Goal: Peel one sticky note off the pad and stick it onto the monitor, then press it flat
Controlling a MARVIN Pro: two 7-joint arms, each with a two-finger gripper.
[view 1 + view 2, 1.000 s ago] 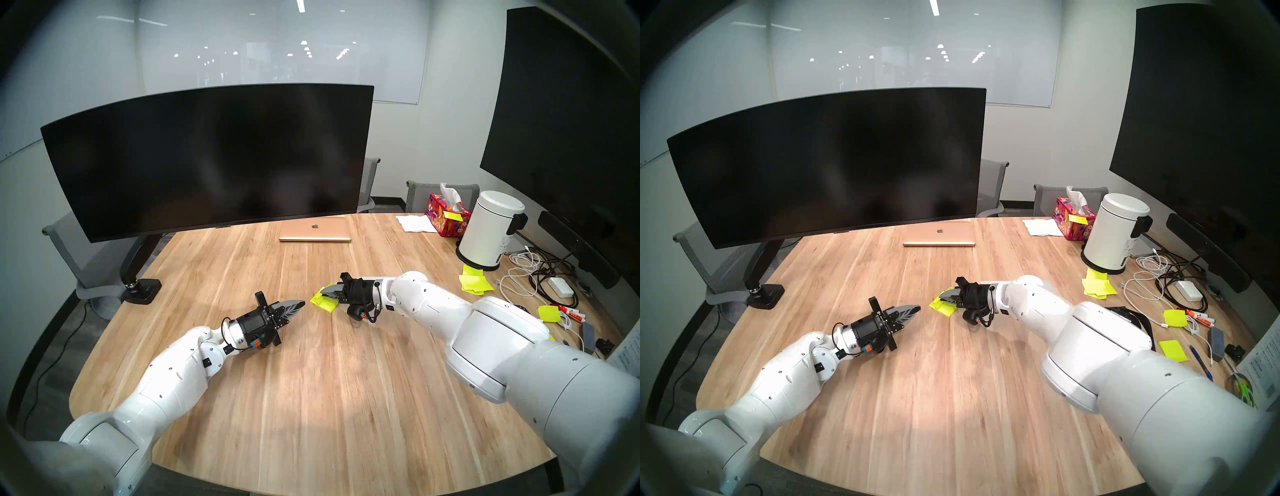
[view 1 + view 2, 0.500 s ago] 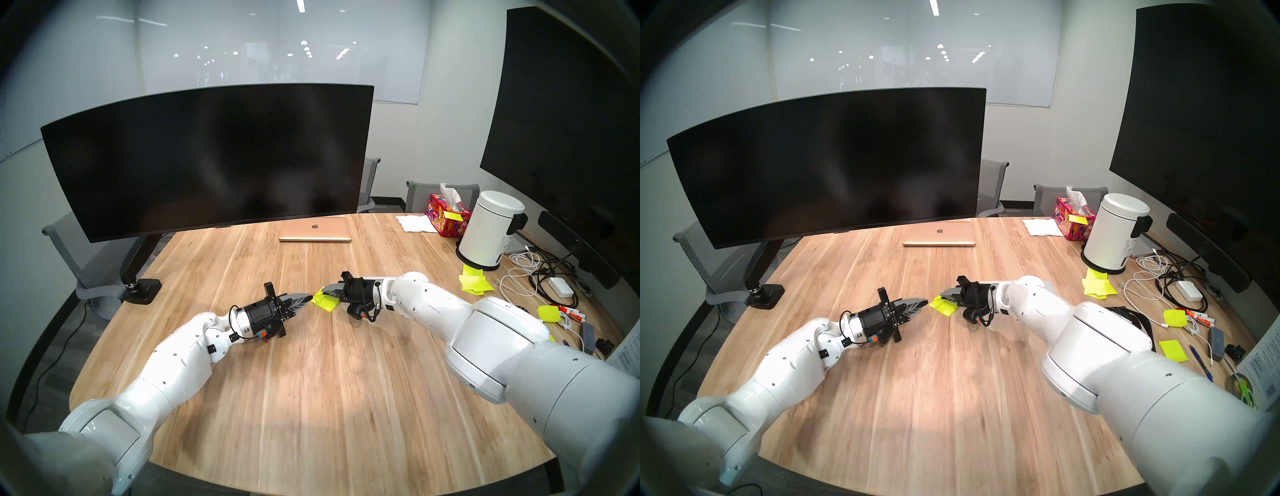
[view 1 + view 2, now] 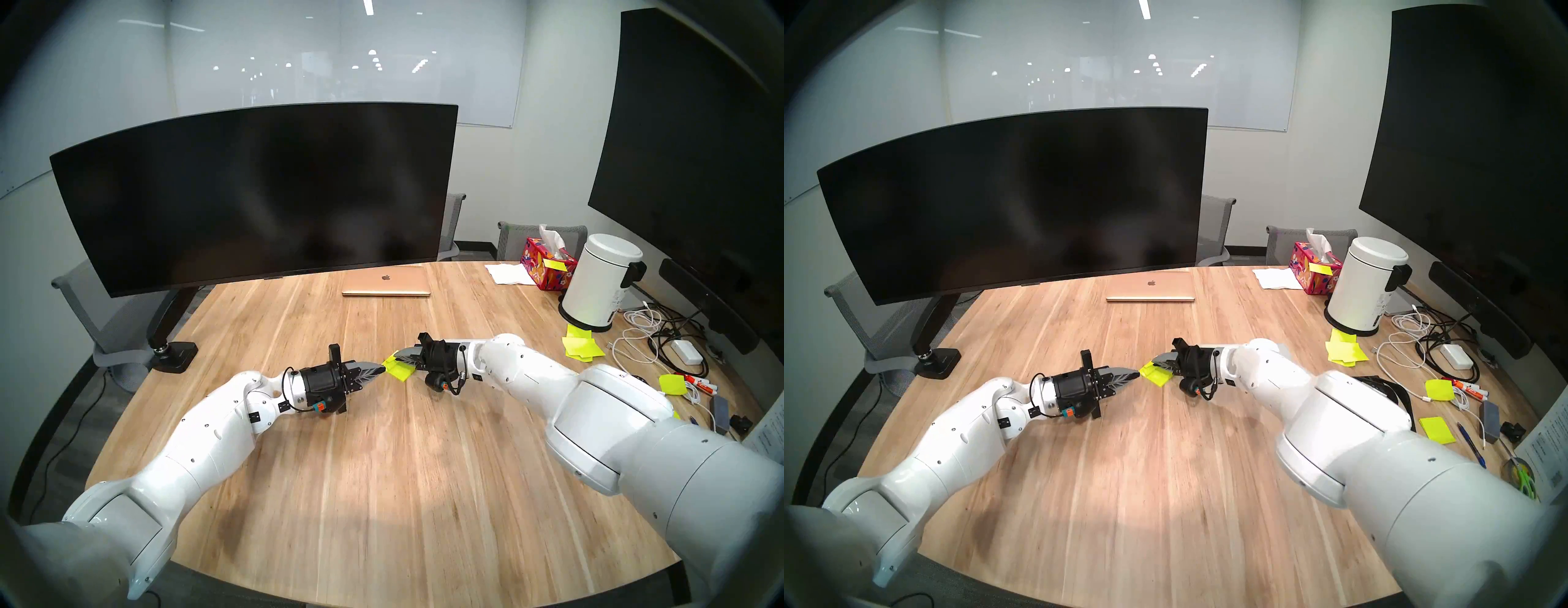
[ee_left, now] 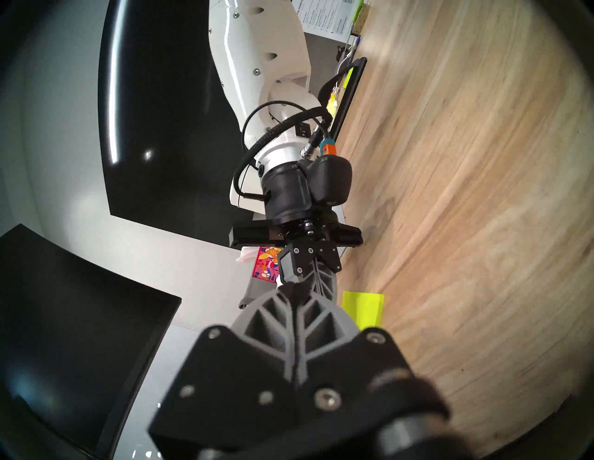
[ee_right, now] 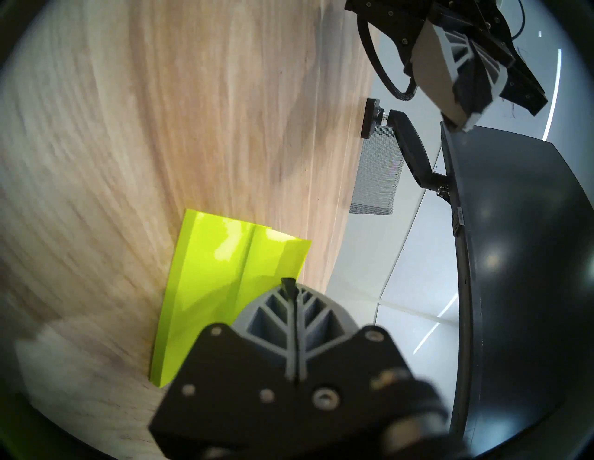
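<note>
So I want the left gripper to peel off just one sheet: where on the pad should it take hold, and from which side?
Probably the raised corner of the pad nearest the left gripper, approached level from the robot's left. The right gripper already clamps the opposite side, and the layers sit fanned and lifted off the table, so that free edge is exposed. The left jaws are shut and must open first.

bare table between grippers and monitor gives passage; laptop lies beneath monitor's right end; cables clutter right edge

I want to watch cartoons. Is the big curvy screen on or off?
It looks off. The monitor is plain black all over, showing no picture, only faint room reflections.
</note>
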